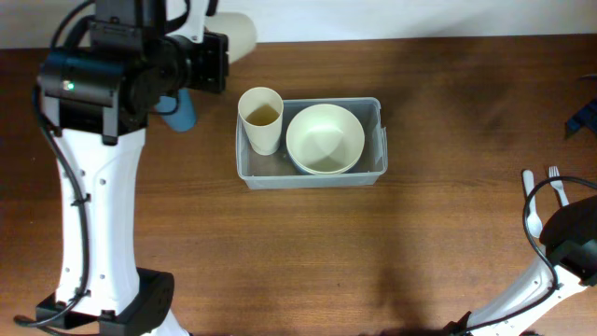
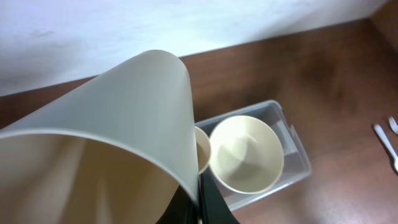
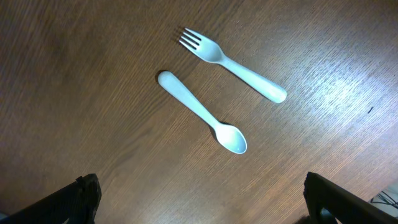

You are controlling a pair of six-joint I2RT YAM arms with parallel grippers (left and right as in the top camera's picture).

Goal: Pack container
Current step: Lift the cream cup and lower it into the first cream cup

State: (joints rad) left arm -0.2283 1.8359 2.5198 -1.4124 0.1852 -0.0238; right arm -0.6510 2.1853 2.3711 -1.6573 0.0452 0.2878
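Your container [image 1: 308, 179] has cup [image 1: 261, 117] and bowl [image 1: 325, 138]; left end effector [image 2: 202, 205] grips second cup [image 2: 112, 124], right end effector [image 3: 199, 199] open; fork [image 3: 233, 65], spoon [image 3: 202, 112] unpacked

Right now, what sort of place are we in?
Likely a lab bench staged as a kitchen packing test: wooden table, white wall, a clear container holding a bowl and cup, plastic fork and spoon.
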